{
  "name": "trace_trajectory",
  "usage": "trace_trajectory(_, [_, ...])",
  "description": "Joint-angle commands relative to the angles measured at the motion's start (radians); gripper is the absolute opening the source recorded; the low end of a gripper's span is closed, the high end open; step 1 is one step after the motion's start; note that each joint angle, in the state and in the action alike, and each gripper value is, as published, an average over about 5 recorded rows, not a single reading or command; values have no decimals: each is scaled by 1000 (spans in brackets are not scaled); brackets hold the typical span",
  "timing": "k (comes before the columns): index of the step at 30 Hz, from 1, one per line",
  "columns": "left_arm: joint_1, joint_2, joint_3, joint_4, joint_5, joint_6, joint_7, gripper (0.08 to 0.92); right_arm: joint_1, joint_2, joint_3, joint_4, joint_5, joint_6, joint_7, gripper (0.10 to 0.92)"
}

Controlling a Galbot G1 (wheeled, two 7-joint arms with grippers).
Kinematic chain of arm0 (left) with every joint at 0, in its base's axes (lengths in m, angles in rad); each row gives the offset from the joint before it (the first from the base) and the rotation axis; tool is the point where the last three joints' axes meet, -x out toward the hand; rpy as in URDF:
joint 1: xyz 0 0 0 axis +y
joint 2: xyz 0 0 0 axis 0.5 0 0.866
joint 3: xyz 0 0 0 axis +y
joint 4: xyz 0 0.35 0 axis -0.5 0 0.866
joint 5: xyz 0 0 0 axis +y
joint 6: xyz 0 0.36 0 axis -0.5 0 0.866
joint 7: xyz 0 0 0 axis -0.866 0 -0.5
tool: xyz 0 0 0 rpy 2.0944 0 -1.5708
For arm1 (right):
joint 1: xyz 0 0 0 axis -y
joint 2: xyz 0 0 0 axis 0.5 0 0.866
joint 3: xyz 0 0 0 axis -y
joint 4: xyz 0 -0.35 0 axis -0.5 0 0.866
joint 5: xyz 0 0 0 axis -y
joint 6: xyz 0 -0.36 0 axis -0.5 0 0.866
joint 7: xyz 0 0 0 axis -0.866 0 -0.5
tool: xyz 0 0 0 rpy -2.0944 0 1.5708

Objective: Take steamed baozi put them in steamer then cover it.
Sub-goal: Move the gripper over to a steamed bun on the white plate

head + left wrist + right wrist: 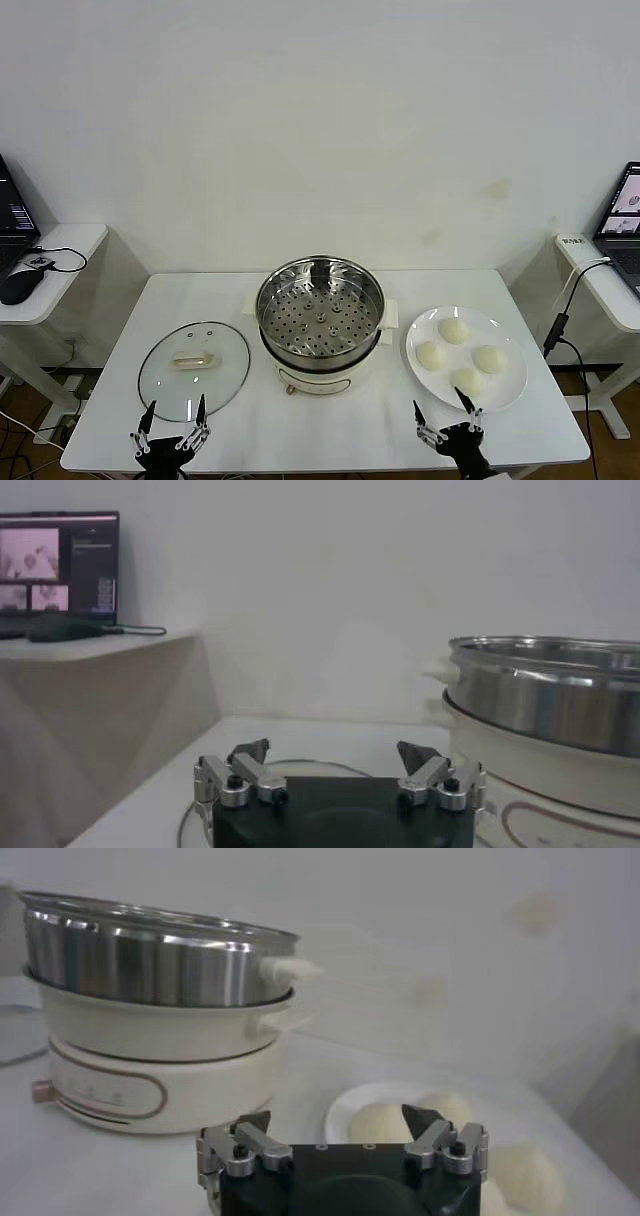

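Four smooth cream-white steamed baozi (461, 355) sit on a flat white plate (510, 391) right of the shiny stainless-steel steamer (320, 310), whose tray holds nothing. The right gripper (447, 412), fingers spread and empty, hovers just before the plate's near edge, nearest the front bun. The left gripper (172, 414), also spread, waits beside the round clear glass lid (194, 369), left of the steamer.

a white table (330, 420) carries an uncovered steel steamer (320, 322) ahead between both grippers, a glass lid (194, 369) lying flat just beyond the left gripper (172, 420), and a white plate (505, 390) of buns beside the right gripper (445, 417).
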Motion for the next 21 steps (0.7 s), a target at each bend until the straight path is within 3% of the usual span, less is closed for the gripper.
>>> trace_trajectory(1, [-29, 16, -28, -21, 45, 66, 4, 823, 65, -104, 68, -6, -155, 2, 31, 823])
trace_trajectory(7, [-41, 21, -46, -36, 91, 47, 16, 823, 176, -245, 137, -33, -241, -53, -29, 823])
trace_trajectory(21, [-47, 13, -58, -50, 116, 65, -15, 823, 609, -739, 5, -302, -331, -123, -450, 823])
